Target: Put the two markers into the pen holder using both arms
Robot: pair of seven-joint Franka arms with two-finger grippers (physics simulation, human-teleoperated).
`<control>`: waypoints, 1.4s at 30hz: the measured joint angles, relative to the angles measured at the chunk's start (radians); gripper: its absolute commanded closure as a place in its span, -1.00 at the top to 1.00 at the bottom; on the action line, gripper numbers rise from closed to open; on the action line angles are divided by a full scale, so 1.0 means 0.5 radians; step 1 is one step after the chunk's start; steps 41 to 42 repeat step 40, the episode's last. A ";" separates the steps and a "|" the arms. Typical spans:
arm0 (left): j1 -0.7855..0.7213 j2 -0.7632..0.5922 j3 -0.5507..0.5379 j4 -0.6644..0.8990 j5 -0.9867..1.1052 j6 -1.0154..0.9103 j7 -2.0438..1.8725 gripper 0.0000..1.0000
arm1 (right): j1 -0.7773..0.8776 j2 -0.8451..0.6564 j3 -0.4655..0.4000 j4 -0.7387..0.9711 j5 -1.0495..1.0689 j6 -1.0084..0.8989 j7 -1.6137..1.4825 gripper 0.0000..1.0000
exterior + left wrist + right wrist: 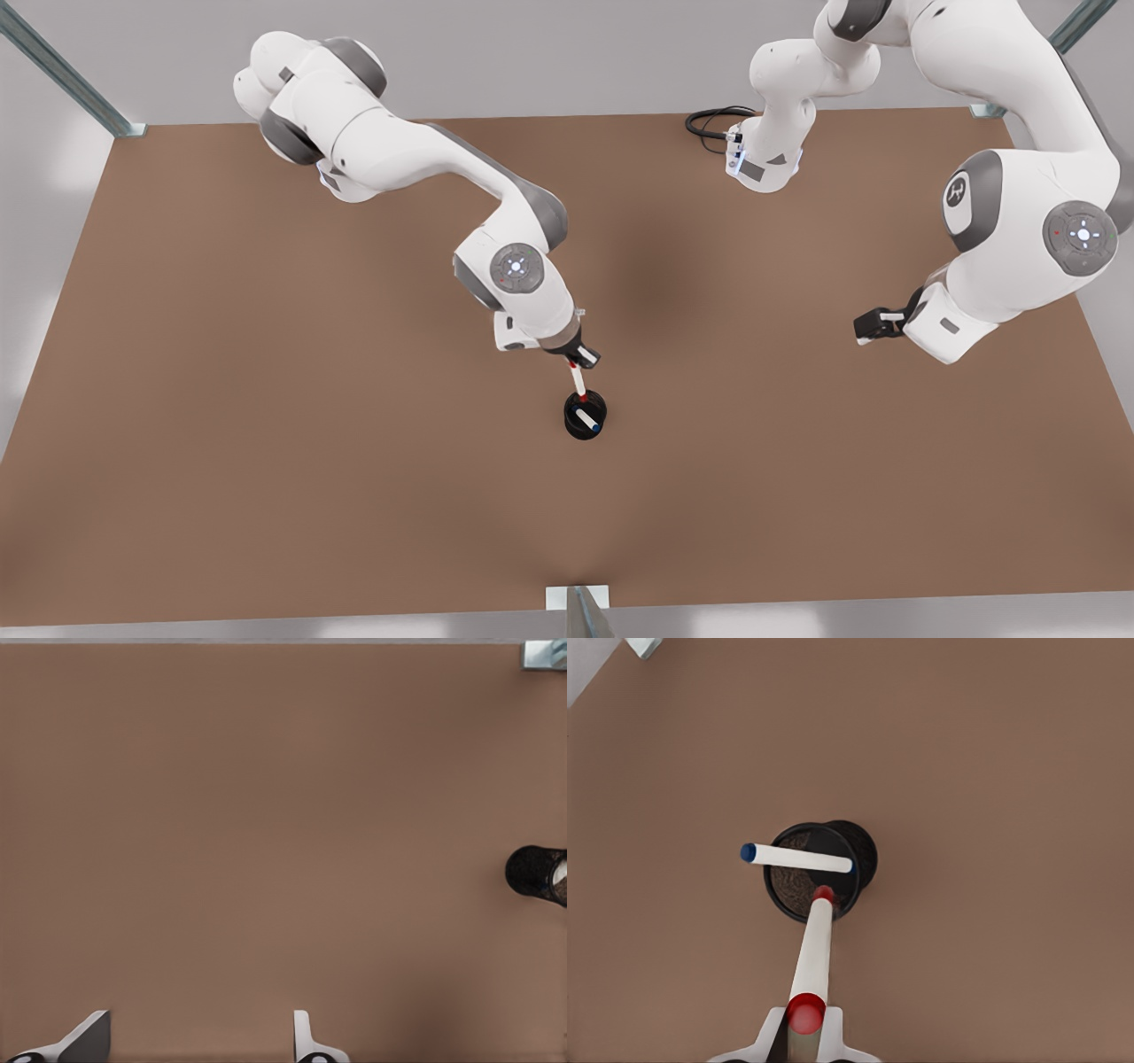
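Note:
The black pen holder [573,428] stands near the middle of the brown table. The blue marker [588,419] leans inside it, and its blue end [748,852] pokes out past the rim. My right gripper [582,357] hovers just behind the holder, shut on the red marker [578,379]. That marker [813,957] hangs tilted, with its red lower tip at the holder's [778,896] mouth. My left gripper [873,326] waits well off to the front view's right, open [199,1047] over bare table, with the holder [530,873] far off to one side.
A black cable [713,122] lies coiled at the table's back edge by an arm base. Metal frame posts stand at the back corners, and a bracket [578,598] sits mid front edge. Brown tabletop [266,399] stretches wide around the holder.

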 measured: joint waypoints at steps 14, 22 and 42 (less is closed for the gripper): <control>0.003 0.012 -0.001 -0.002 0.000 -0.006 0.040 1.00 | 0.093 0.076 -0.104 0.030 -0.131 0.227 0.386 1.00; 0.001 0.014 0.000 -0.002 -0.023 -0.009 0.054 1.00 | -0.540 -1.081 -0.146 -1.106 -0.092 0.193 0.207 1.00; -0.045 0.018 -0.010 0.000 -0.007 -0.031 0.069 1.00 | -0.858 -0.987 -0.778 -0.375 0.249 -1.067 -1.623 1.00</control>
